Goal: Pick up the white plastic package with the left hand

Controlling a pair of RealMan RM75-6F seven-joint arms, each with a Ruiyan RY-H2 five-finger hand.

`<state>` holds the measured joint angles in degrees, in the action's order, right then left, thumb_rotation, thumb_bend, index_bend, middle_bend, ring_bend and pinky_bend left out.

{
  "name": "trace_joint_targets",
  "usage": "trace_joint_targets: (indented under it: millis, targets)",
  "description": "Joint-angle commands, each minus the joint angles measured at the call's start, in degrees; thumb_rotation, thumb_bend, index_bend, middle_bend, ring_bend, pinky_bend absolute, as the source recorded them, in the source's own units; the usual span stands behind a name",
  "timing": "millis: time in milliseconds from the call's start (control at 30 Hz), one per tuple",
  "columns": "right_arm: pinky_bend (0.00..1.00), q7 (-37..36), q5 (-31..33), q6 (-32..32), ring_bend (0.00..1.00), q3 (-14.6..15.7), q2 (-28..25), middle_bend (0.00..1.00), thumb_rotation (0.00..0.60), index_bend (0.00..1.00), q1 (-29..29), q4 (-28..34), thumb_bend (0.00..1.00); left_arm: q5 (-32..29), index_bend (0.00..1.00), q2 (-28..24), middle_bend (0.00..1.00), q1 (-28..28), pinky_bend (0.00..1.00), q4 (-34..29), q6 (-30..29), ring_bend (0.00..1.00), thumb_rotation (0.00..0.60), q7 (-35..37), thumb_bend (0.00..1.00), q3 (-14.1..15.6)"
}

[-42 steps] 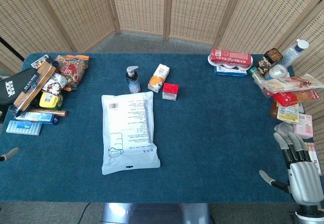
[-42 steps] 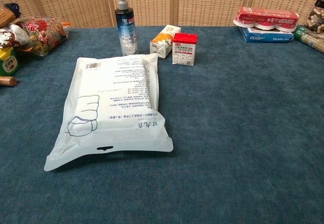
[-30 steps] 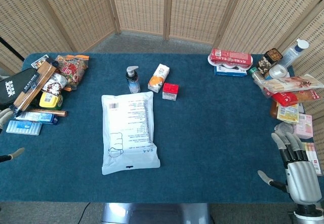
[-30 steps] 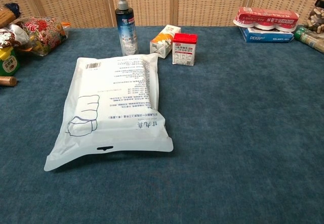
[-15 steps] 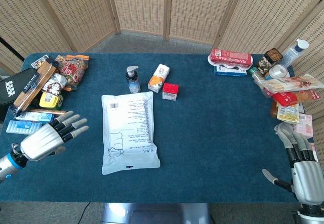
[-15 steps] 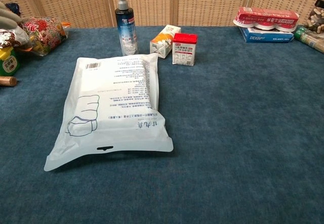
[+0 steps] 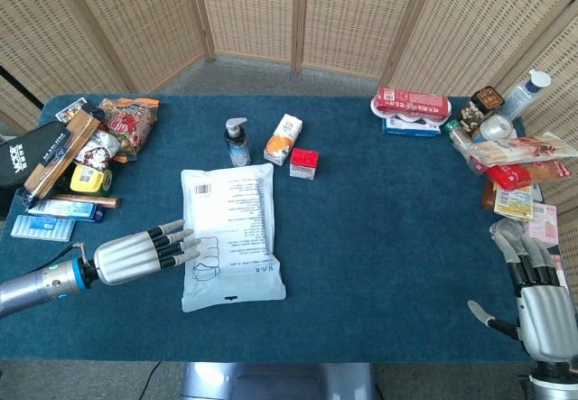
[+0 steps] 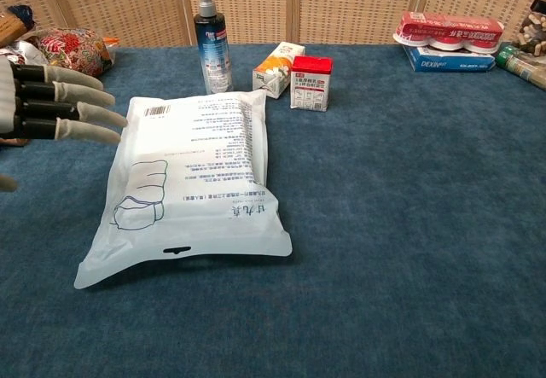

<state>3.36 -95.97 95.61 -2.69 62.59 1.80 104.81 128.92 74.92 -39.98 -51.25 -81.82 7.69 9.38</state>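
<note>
- Wicker screens stand behind a blue tabletop.
- The white package lies flat, left of centre, printed side up; barcode visible, text too small to read.
- Left hand, fingers straight and apart, empty, reaches its left edge: approach step; next, fingers must close on that edge.
- Right hand idles, spread.

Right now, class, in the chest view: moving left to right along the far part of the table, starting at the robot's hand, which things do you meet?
Left hand → pump bottle → orange-and-white carton → red-topped box → red-and-white pack at the far right.
</note>
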Motion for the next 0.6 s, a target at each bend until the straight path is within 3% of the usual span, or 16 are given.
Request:
trace_joint_targets:
  millis: [33,200,600]
  targets:
    - [0.0,-0.09,0.05,0.04,0.0,-0.04,-0.03,0.0,0.6,0.0,0.0,0.05,0.0,1.29,0.0,1.27,0.0,-1.97,0.11,0.31,0.7,0.0,0.6,-1.02,0.0,1.26]
    - [0.0,-0.6,0.29,0.21,0.0,-0.11,-0.24,0.0,0.6,0.0,0.13,-0.03,0.0,3.75,0.0,3.41,0.0,-4.3,0.11,2.37,0.55,0.0,0.6,-4.09,0.0,3.07]
    - [0.0,-2.23,0.6,0.31,0.0,-0.19,-0.9,0.0,0.6,0.0,0.21,0.14,0.0,3.06,0.0,9.44,0.0,-8.99,0.13,5.87,4.31,0.0,0.6,-5.7,0.0,5.02]
